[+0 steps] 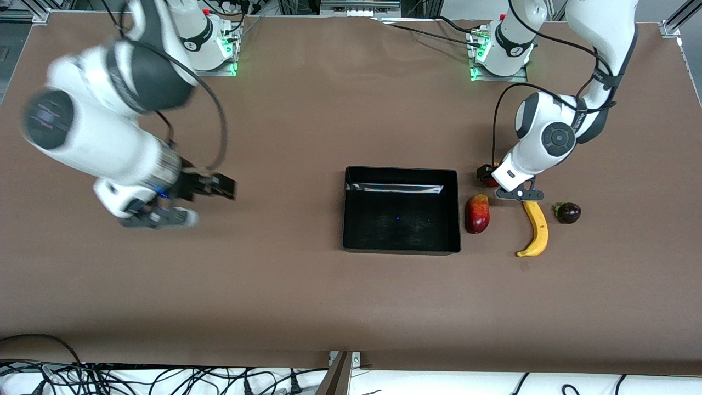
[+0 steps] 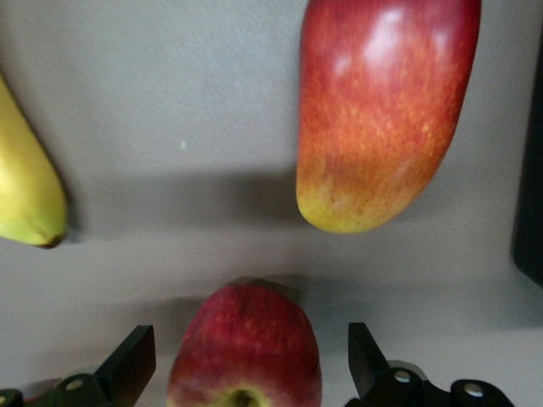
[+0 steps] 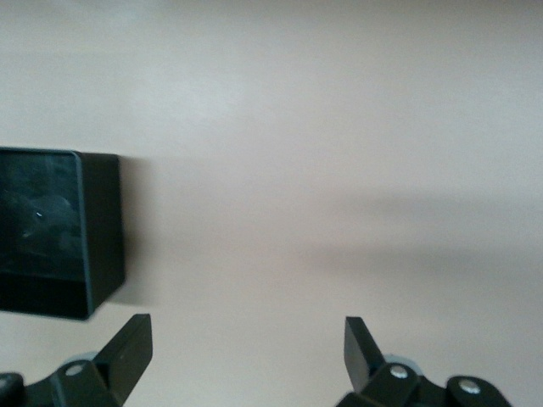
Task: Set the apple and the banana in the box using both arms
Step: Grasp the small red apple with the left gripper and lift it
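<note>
In the left wrist view the apple (image 2: pixel 244 348), red with pale streaks, lies on the table between the spread fingers of my left gripper (image 2: pixel 248 363); the fingers stand apart from it on both sides. In the front view my left gripper (image 1: pixel 487 175) is low over that spot and hides the apple. The banana (image 1: pixel 536 229) lies nearer the front camera, toward the left arm's end; its tip (image 2: pixel 25 191) shows in the left wrist view. The black box (image 1: pixel 351 211) stands mid-table and is empty. My right gripper (image 1: pixel 219 187) is open and empty over bare table (image 3: pixel 246 348), toward the right arm's end from the box corner (image 3: pixel 102 229).
A red-and-yellow mango-like fruit (image 1: pixel 477 214) lies between the box and the banana, and is close to the apple in the left wrist view (image 2: pixel 382 110). A dark purple fruit (image 1: pixel 567 213) lies beside the banana toward the left arm's end.
</note>
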`<state>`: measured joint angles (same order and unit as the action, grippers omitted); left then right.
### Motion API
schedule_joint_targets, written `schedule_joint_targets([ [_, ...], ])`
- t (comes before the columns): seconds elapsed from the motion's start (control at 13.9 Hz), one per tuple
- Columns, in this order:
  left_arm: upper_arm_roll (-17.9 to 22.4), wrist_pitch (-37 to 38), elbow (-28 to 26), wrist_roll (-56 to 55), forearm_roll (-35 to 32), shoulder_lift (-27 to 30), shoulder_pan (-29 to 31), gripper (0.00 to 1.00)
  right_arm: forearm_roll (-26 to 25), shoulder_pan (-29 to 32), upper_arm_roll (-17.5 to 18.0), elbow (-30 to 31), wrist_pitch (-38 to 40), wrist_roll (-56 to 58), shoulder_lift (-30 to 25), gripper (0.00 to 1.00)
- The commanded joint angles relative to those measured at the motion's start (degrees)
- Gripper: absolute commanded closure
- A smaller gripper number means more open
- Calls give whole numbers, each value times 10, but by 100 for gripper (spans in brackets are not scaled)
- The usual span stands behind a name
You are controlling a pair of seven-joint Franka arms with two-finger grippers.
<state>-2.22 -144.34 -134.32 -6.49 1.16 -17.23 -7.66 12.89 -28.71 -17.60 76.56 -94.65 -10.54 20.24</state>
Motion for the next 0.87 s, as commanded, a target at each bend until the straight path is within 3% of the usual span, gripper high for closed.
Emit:
schedule_joint_targets([
  [0.0,-3,-34,-17,-2,15,-16,-1,0,-63,67,56,138,15,25,-142,0],
  [0.07,-3,-33,-16,-1,14,-17,0,0,-97,119,109,174,15,27,-185,0],
  [0.14,-3,-28,-16,0,13,-12,-1,63,-108,165,148,200,17,30,-218,0],
  [0.22,-3,-20,-10,6,12,-4,0,82,-110,181,154,212,17,52,-235,0],
  [0.29,-3,-3,-4,6,10,5,0,91,-110,188,151,215,19,81,-240,0],
  [0.51,-2,132,76,1,9,33,5,93,-111,219,149,215,24,117,-238,0],
  [0.65,-2,297,202,-3,9,24,4,93,-119,221,147,210,21,123,-235,0],
  [0.79,-7,353,294,-43,15,-6,-9,92,-133,219,149,199,24,116,-229,0],
])
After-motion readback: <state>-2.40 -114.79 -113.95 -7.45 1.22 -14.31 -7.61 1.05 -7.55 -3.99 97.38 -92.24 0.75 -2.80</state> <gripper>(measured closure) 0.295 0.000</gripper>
